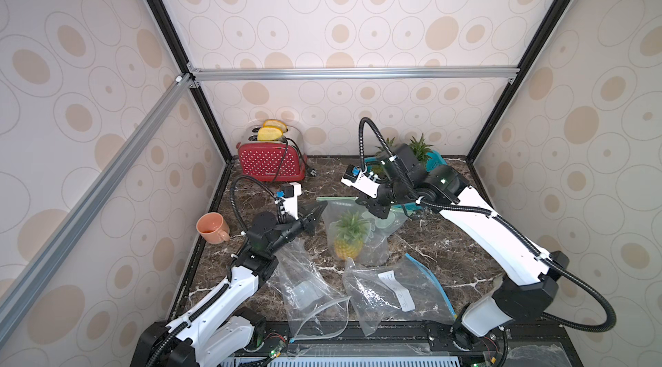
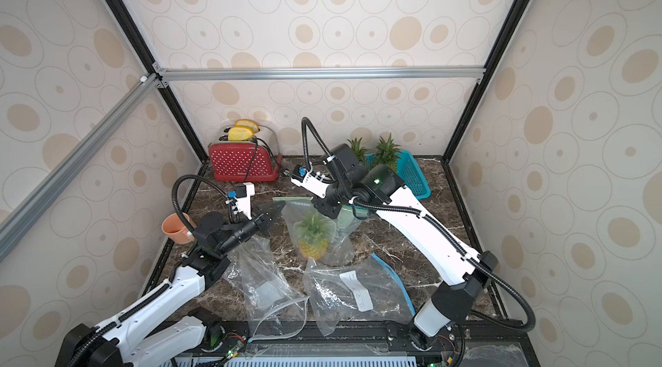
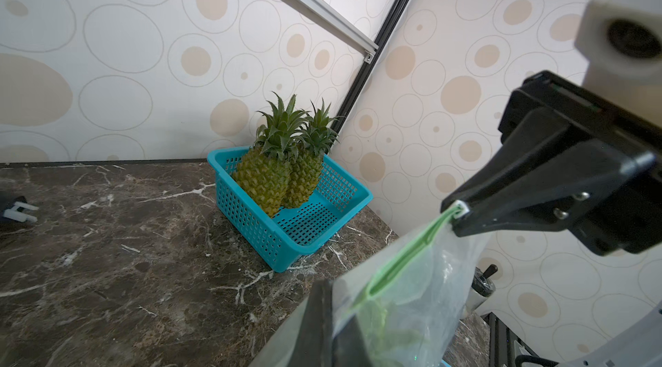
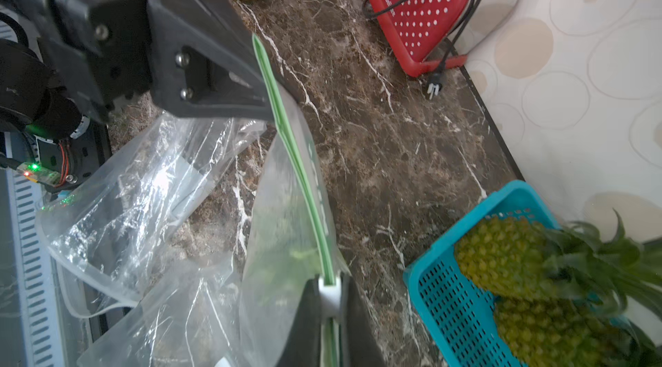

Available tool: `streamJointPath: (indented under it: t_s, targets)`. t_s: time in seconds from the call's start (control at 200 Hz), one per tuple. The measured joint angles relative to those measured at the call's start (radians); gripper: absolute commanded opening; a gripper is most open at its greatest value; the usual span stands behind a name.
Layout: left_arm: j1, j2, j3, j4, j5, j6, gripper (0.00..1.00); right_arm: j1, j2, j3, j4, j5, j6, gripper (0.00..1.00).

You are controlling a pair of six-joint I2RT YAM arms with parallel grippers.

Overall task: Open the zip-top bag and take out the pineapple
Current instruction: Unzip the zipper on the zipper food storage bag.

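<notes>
The tabletop (image 1: 447,236) is dark brown marble with white veins. It sits in a booth of cream wallpaper printed with tan ovals and thin rings, framed by black posts and silver aluminium rails.

There are three bags. One zip-top bag (image 1: 358,225) with a green zip hangs over the middle of the tabletop and holds one pineapple (image 1: 349,243), crown up. Two empty clear bags lie crumpled along the near edge: a plain one (image 1: 308,286) towards the left and a blue-zipped one (image 1: 394,293) towards the right.

That makes three pineapples in all, as two more pineapples (image 3: 276,175) lean together in the single teal basket (image 3: 247,218) at the far right corner. One red toaster (image 1: 272,162) with white dots stands at the far left corner with two slices of toast (image 1: 271,130) in its slots. Its cord is wrapped over it and its plug (image 4: 435,87) lies on the marble. One peach mug (image 1: 212,228) sits at the left edge.

The blue-zipped bag carries a white label (image 1: 396,290), and the toaster's side has a brand word, but neither can be read.

The left gripper (image 1: 320,209) is clamped on one end of the green zip. The right gripper (image 4: 330,284) is closed on the white slider (image 4: 329,293) partway along the zip, so the bag's top is stretched between them.
</notes>
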Motion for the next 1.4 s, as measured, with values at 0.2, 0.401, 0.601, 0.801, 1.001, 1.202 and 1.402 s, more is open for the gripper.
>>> streamJointPath:
  t_s: [0.2, 0.401, 0.601, 0.801, 1.001, 1.202, 1.402]
  targets:
    - [0.003, -0.027, 0.000, -0.043, -0.045, 0.003, 0.00, -0.009, -0.115, -0.067, -0.038, 0.079, 0.023, 0.00]
    - [0.023, -0.064, 0.000, -0.106, -0.083, 0.003, 0.00, -0.027, -0.198, -0.134, -0.046, 0.126, 0.041, 0.00]
    - [0.057, -0.126, -0.004, -0.175, -0.119, 0.005, 0.00, -0.068, -0.241, -0.183, -0.047, 0.133, 0.048, 0.00]
    - [0.058, -0.123, -0.008, -0.190, -0.116, 0.003, 0.00, -0.098, -0.249, -0.221, -0.024, 0.106, 0.050, 0.09]
    - [0.083, -0.083, -0.010, -0.174, -0.137, -0.007, 0.04, -0.120, -0.254, -0.214, -0.036, 0.101, 0.056, 0.37]
    - [0.093, -0.024, -0.008, -0.175, -0.076, -0.020, 0.20, -0.124, -0.243, -0.120, -0.050, 0.057, 0.087, 0.39]
    - [0.093, -0.027, 0.023, -0.174, 0.007, -0.028, 0.33, -0.084, -0.154, 0.035, -0.051, 0.009, 0.152, 0.18]
